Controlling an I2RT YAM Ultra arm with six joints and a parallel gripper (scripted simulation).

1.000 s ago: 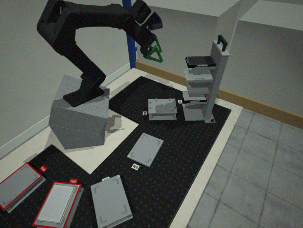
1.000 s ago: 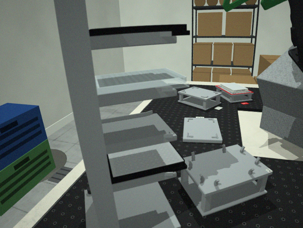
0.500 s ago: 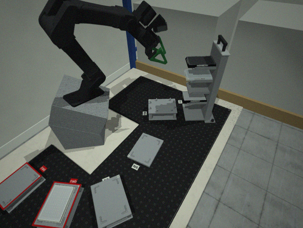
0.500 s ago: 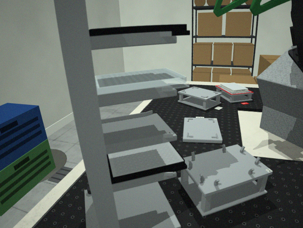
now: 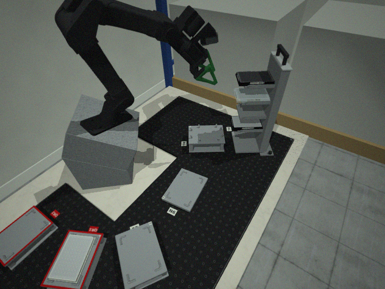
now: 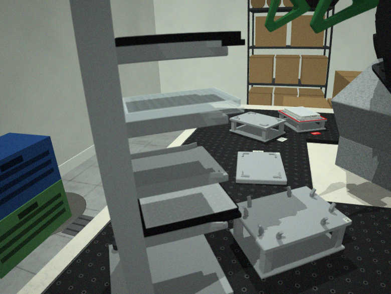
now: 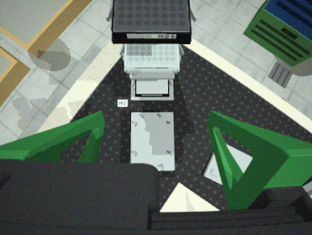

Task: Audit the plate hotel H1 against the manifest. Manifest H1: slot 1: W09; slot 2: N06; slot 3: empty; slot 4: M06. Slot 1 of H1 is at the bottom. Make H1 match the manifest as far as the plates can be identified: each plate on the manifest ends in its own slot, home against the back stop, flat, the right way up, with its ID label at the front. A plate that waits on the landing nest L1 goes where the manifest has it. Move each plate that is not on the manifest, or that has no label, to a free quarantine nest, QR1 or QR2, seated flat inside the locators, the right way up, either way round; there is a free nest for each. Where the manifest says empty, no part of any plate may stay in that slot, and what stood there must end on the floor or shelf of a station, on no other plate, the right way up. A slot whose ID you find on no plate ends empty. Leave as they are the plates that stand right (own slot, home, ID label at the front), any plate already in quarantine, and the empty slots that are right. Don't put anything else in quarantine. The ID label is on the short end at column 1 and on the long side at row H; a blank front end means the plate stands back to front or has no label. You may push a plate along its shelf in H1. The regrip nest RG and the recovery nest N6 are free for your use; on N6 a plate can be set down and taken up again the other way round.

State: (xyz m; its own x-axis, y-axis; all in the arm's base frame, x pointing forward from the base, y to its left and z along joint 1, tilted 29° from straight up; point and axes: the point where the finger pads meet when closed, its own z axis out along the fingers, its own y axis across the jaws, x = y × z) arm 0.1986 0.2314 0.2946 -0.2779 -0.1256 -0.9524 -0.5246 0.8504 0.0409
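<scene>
The plate hotel H1 [image 5: 264, 105] stands at the far end of the mat. A black plate [image 5: 254, 77] lies in its top slot, label at the front; it also shows in the wrist view [image 7: 151, 20]. A clear plate [image 5: 251, 94] [image 6: 177, 102] sits in the slot below and sticks out forward. The second slot from the bottom [image 6: 177, 164] holds no plate. A black plate [image 5: 246, 123] [image 6: 189, 211] lies in the bottom slot. My gripper [image 5: 207, 69] is open and empty, high in the air in front of the hotel's top, its green fingers wide apart.
The regrip nest RG [image 5: 207, 138] with pegs stands in front of the hotel. N6 [image 5: 185, 189] lies flat mid-mat. The landing nest [image 5: 141, 256] holds nothing. One red-framed quarantine nest [image 5: 73, 257] holds a white plate; the other [image 5: 23, 234] holds none. The arm's pedestal [image 5: 99, 142] is at left.
</scene>
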